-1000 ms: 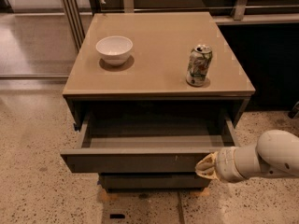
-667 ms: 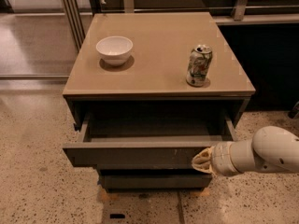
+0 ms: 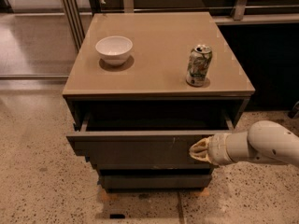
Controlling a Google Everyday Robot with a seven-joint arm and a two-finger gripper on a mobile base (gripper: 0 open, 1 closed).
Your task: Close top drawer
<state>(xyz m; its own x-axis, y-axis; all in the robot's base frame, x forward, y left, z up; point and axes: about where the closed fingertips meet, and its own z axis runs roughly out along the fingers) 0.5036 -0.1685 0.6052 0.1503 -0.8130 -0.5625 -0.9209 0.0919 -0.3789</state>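
Note:
The top drawer is a wide, shallow dark grey-brown drawer with a flat front and small pale scratches. It stands partly pulled out of the cabinet, its dark inside showing behind the front panel. My gripper comes in from the right on a white arm and its pale tip touches the right part of the drawer front. Below the top drawer, a lower matching drawer is pushed in.
On the tan cabinet top stand a white bowl at the left and an opened drink can at the right. Speckled floor surrounds the cabinet. A dark wall and metal rails run behind and to the right.
The drawer front has moved back towards the cabinet, so less of its inside shows. My gripper has moved with it, staying against the right part of the front.

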